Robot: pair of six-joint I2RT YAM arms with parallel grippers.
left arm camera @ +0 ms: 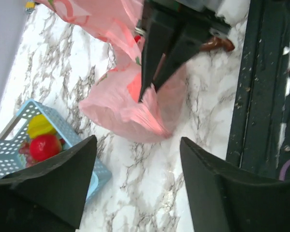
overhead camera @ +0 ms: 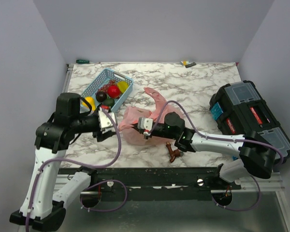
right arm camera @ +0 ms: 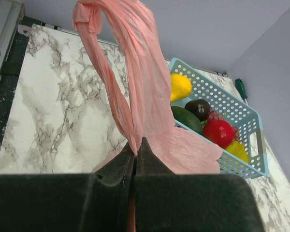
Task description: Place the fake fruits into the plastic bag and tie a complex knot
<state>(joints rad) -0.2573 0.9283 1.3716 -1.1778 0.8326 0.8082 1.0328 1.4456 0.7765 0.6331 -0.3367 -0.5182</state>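
The pink plastic bag lies crumpled on the marble table, one handle trailing to the back. My right gripper is shut on a fold of the bag, and the handle rises above its fingertips. My left gripper is open and empty just left of the bag, with marble between its jaws. The fake fruits sit in the blue basket: red, yellow, green and dark. A reddish patch shows through the bag.
A black toolbox stands at the right. A small brown object lies near the front edge. A green screwdriver and a small yellow-grey item lie at the back wall. The black front rail borders the table.
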